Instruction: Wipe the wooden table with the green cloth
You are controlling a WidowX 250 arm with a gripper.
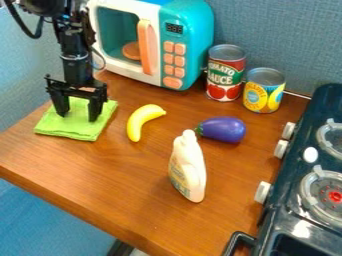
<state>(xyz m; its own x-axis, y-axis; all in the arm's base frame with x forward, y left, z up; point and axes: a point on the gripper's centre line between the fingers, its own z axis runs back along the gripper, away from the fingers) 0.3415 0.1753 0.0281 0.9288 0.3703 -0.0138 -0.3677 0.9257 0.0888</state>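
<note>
The black gripper (79, 111) hangs over the green folded cloth (70, 126) at the left of the table, its two fingers spread apart with nothing between them. Whether the fingertips touch the cloth I cannot tell. Right of the cloth lies a yellow banana (137, 122), curved, one end toward the front. Farther right rests a purple eggplant (224, 130) with a green stem end. A white bottle (188, 170) with a label is in front of the eggplant, nearer the table's front edge.
A teal and white toy microwave (184, 45) stands behind, with an orange handle. Two cans, a tomato can (225, 74) and a shorter yellow can (264, 91), stand beside it near the wall. A dark toy stove (304, 185) borders the wooden table (113, 175) on the right.
</note>
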